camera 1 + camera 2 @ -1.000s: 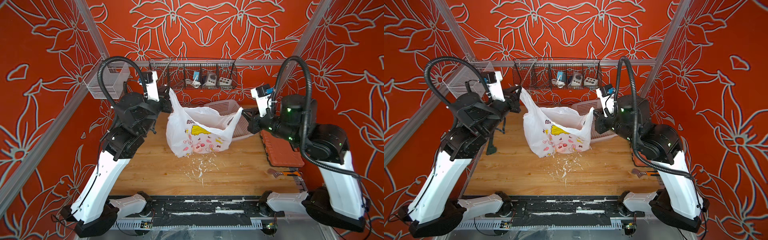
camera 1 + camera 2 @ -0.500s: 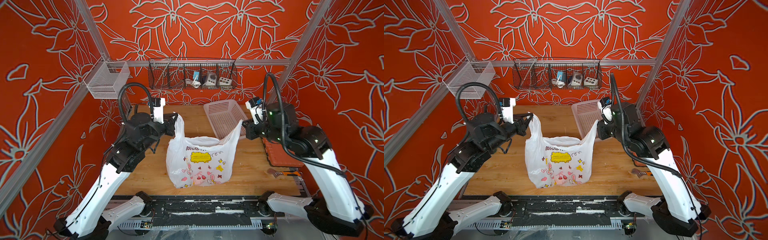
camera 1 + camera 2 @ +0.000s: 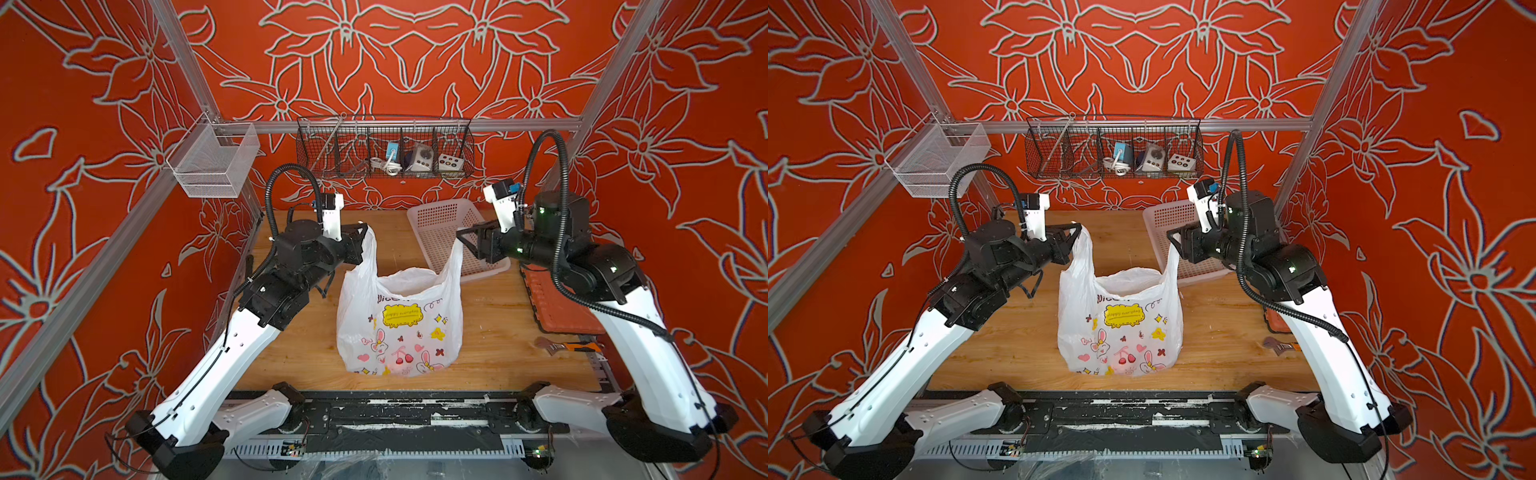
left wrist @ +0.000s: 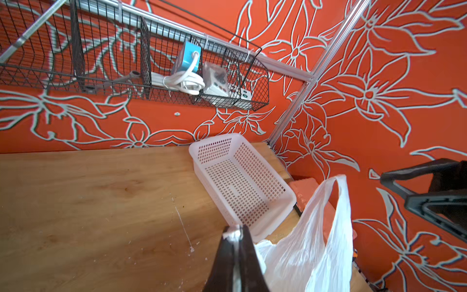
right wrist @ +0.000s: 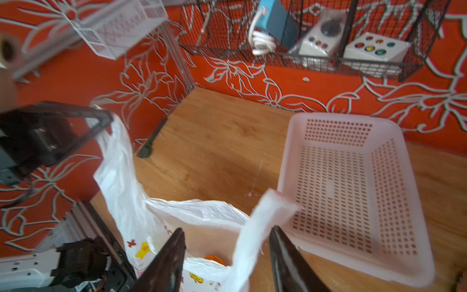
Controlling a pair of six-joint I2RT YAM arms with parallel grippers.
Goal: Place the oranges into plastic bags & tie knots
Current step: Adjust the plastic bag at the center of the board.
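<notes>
1. The white printed bag [image 3: 399, 328] stands upright on the wooden table [image 3: 291, 353], near its front edge and about midway between the two arms. The bunnies, cherries and yellow label face the front in both top views.
2. The left gripper [image 3: 365, 227] is pinched tight on the bag's left handle [image 3: 368, 253] and holds it up. In the left wrist view a sliver of white plastic shows between the closed fingertips [image 4: 233, 231].
3. The right gripper [image 3: 463, 241] has its jaws apart. In the right wrist view the right handle [image 5: 265, 215] stands up between the two dark fingers [image 5: 174, 247], nearer one of them, and is not squeezed. I cannot tell whether it leans on that finger.
4. The two handles are well apart and untied, and the mouth of the bag gapes between them.
5. Down inside the mouth, a bit of an orange [image 5: 213, 257] shows in the right wrist view. How many lie in there is hidden by the plastic.
6. A white perforated basket [image 3: 436, 205] sits on the table behind the bag, under the right gripper, with a red mat [image 3: 557, 307] beside it.
7. A black wire rack [image 3: 332, 145] hangs on the back wall.
</notes>
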